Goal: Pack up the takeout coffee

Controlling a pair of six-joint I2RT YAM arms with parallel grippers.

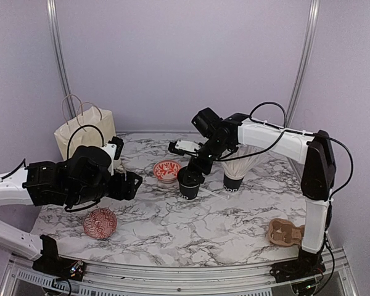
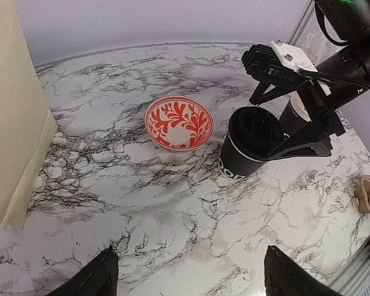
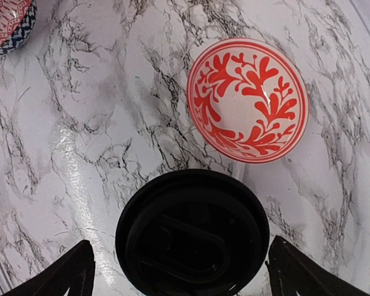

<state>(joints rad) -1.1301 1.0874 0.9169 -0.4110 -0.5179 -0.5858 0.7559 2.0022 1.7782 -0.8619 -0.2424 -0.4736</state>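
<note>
Straddling the small black paper cup (image 2: 234, 163) with the right gripper (image 3: 180, 259), fingers spread well apart, clear of the rim on either side, clamped on nothing. Directly below and between those jaws, the matching round black plastic lid (image 3: 191, 237), resting on the cup's mouth and seemingly seated, though impossible to confirm a full snap all round. Standing upright on the white marble-patterned table (image 2: 172, 216), presumably so that the lid can be pressed against a firm base before any lifting. Just ahead of the right jaws' tips, a red-and-white leaf-patterned bowl (image 2: 178, 123); just beside them, a second black cup stuffed with white wrapped straws (image 1: 234, 180). Reaching in with the elbow high and the wrist bent steeply downward, looking straight onto the lid. Holding the left gripper (image 2: 191, 274) higher and tilted, well short of the cup, jaws likewise wide and empty, aimed toward it as if ready to assist. Off to the left of those jaws, a tan paper bag with twine handles (image 1: 86, 132), a likely destination for packing.
</note>
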